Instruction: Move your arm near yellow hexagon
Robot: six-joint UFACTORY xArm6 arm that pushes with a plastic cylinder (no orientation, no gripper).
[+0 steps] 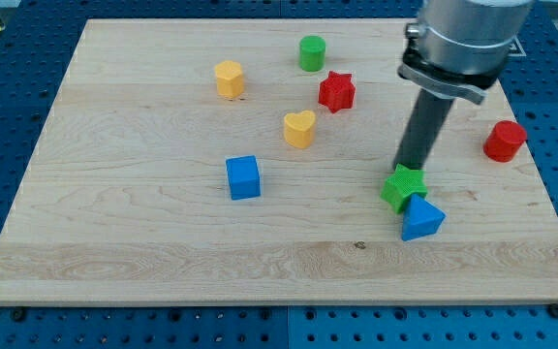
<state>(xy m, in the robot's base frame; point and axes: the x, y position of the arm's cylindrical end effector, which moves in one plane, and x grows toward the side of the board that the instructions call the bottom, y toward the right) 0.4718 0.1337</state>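
The yellow hexagon [229, 79] sits on the wooden board [143, 242] toward the view's upper left of centre. My tip [410, 169] is far to its right and lower, at the top edge of the green star [404, 186]. The blue triangle [421, 218] lies right against the green star, below it. The rod rises from the tip to the arm's grey body at the view's top right.
A yellow heart [299, 128] lies between the hexagon and my tip. A red star [336, 91] and a green cylinder [311, 52] are near the top centre. A blue cube [243, 177] is left of centre. A red cylinder [504, 141] is at the right edge.
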